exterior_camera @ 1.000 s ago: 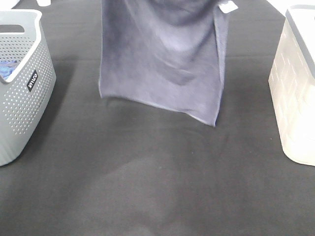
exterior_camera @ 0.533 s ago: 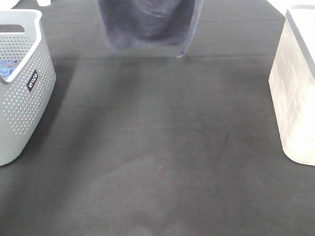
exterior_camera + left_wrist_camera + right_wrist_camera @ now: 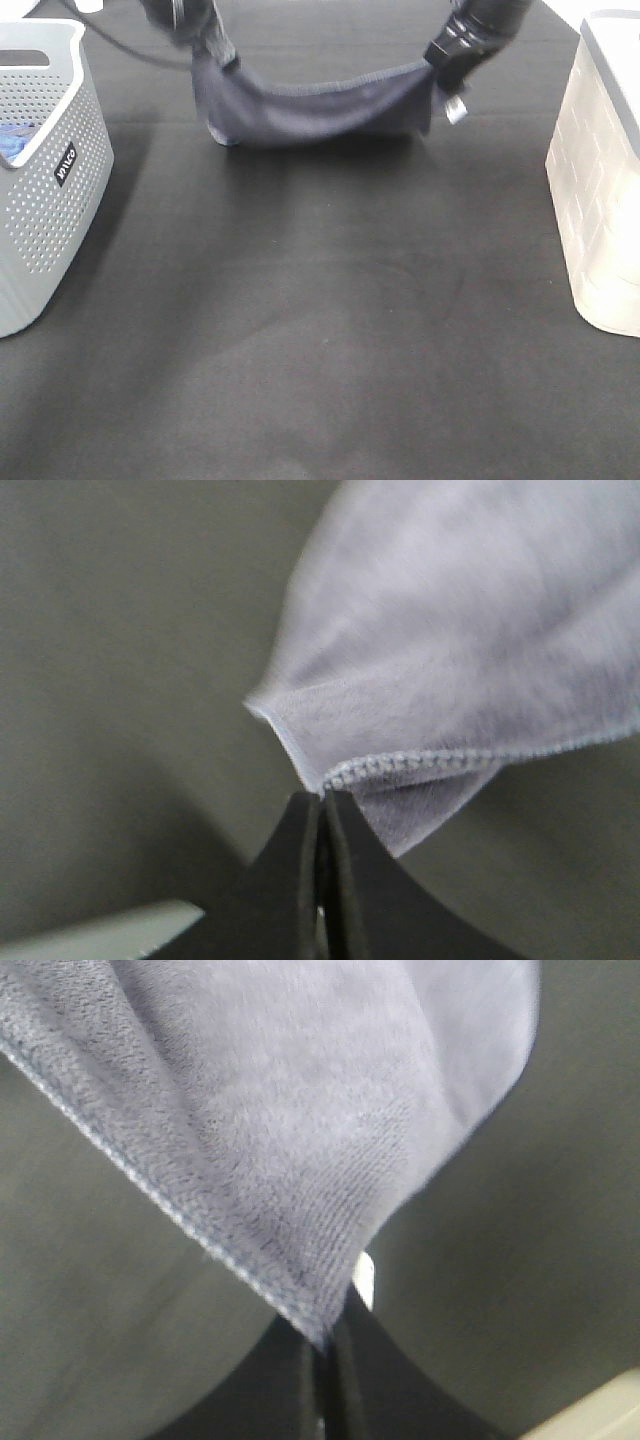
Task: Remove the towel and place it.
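At the far side of the surface [image 3: 320, 330], the towel [image 3: 315, 108] hangs between left gripper [image 3: 222, 58] and right gripper [image 3: 445, 55], each clenched on a hemmed corner, clear of the grey basket [image 3: 60, 220] and white basket [image 3: 600, 220]; removal looks done, laying down and release remain.

Even, diffuse light is cast from above in the high view. A pale sheen is noted on the dark worktop [image 3: 320, 400] toward its near edge. Soft shadow is thrown beneath the towel [image 3: 320, 110] and beside the grey basket [image 3: 50, 200]. The white basket [image 3: 605, 200] is rendered bright, nearly washed out. In the wrist views the hem close to the left gripper [image 3: 322, 815] and right gripper [image 3: 325, 1350] is rendered sharp; farther cloth is blurred. Both grippers are reduced to dark silhouettes.
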Available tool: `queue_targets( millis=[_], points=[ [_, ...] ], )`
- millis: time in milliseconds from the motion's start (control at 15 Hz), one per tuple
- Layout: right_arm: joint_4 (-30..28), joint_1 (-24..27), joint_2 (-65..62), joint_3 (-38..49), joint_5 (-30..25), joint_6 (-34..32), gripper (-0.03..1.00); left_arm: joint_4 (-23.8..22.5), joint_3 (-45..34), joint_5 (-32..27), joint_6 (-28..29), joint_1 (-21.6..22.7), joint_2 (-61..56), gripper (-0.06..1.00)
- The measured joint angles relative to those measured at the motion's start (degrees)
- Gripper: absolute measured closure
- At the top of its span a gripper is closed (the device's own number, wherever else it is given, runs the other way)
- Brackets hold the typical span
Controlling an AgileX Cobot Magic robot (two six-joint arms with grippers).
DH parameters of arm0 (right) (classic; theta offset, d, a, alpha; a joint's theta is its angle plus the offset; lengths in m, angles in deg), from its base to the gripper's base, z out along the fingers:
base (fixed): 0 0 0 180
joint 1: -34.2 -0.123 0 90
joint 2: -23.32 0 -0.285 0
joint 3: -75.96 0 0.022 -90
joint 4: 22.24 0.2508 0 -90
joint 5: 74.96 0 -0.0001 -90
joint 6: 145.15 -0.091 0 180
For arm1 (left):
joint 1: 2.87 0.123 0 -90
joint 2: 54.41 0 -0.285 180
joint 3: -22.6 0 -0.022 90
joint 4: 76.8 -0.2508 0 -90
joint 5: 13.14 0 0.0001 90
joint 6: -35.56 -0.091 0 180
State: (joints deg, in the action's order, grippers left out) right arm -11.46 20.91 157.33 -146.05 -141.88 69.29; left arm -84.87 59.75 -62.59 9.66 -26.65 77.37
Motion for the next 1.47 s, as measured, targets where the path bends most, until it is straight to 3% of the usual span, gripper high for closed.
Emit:
queue_targets(
  millis=[200, 333, 800, 1000, 1467],
  points=[
    [-0.29, 0.00, 0.00, 0.00, -2.64, -3.55, 0.97, 6.70, 0.00, -13.29, -6.30, 0.00, 2.01, 0.94],
    [0.69, 0.00, 0.00, 2.92, -2.58, -4.98, 0.97, 8.48, 0.00, -19.25, -9.11, 0.00, 4.13, 0.94],
    [6.25, 0.00, -0.17, 16.33, -2.58, -7.91, 0.97, 11.12, -1.49, -19.82, -10.08, 0.06, 4.98, 0.94],
    [6.42, 0.00, -2.41, 23.84, -2.58, -7.96, 0.97, 11.57, -7.45, -19.82, -10.08, 0.06, 1.95, 0.94],
    [7.68, 0.00, -4.41, 32.14, -2.58, -7.96, 0.97, 14.67, -19.82, -19.94, -10.31, 0.06, -0.40, 0.94]
  ],
)
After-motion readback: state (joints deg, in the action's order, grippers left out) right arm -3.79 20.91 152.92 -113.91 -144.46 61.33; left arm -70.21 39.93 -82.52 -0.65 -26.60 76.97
